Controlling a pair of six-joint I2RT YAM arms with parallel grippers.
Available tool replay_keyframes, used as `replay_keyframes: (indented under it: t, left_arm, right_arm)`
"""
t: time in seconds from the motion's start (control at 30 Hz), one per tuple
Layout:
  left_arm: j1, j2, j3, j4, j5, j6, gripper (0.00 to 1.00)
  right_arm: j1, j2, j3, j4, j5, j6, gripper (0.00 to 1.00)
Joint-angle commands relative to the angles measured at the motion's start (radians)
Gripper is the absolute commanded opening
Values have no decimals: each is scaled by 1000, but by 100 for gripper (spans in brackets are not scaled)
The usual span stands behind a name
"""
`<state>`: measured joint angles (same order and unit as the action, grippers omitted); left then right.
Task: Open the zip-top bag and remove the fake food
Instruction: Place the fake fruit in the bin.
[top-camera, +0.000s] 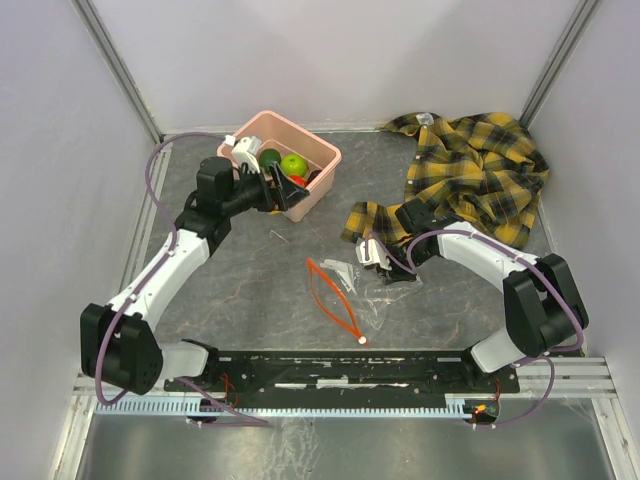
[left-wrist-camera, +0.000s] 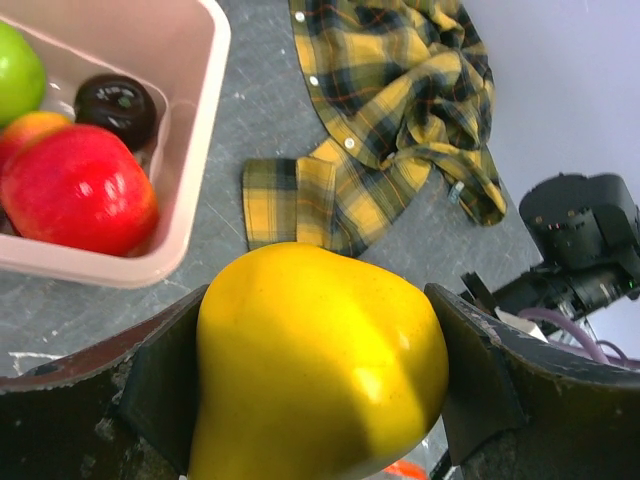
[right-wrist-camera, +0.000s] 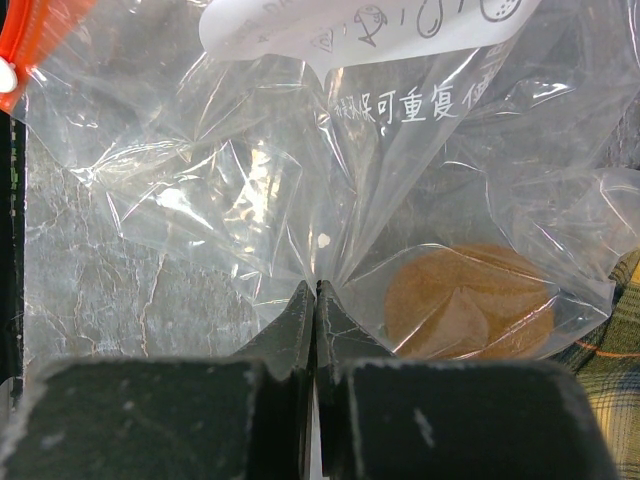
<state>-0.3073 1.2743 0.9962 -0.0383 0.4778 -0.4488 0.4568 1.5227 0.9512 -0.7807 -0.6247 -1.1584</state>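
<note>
Left gripper (top-camera: 283, 190) wide, clasping yellow fake food (left-wrist-camera: 318, 360); right gripper (right-wrist-camera: 316, 300) pinched tight on zip-top bag (right-wrist-camera: 250, 180) — brown piece (right-wrist-camera: 465, 300) inside

I see grey marbled table (top-camera: 250, 290), 3 things lying on it: pink tub (top-camera: 322, 186), plaid shirt (top-camera: 470, 175), zip-top bag (top-camera: 375, 295).

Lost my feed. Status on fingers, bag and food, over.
Left fingers wide on yellow fruit, near pink tub. Right fingers shut, pinching zip-top bag. Brown piece inside bag. Plaid shirt close beside bag.
</note>
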Motion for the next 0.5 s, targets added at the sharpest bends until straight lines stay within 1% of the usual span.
replay_keyframes:
  t: [0.0,0.47]
  left_arm:
    - [24,41,85,87,16,5,37]
    - [51,266,265,59,-7,27,37]
  right_arm:
    - [-3,-20,-1,-5,-21,-20,4]
    - [-4,-18,-2,-8,-23,-23,4]
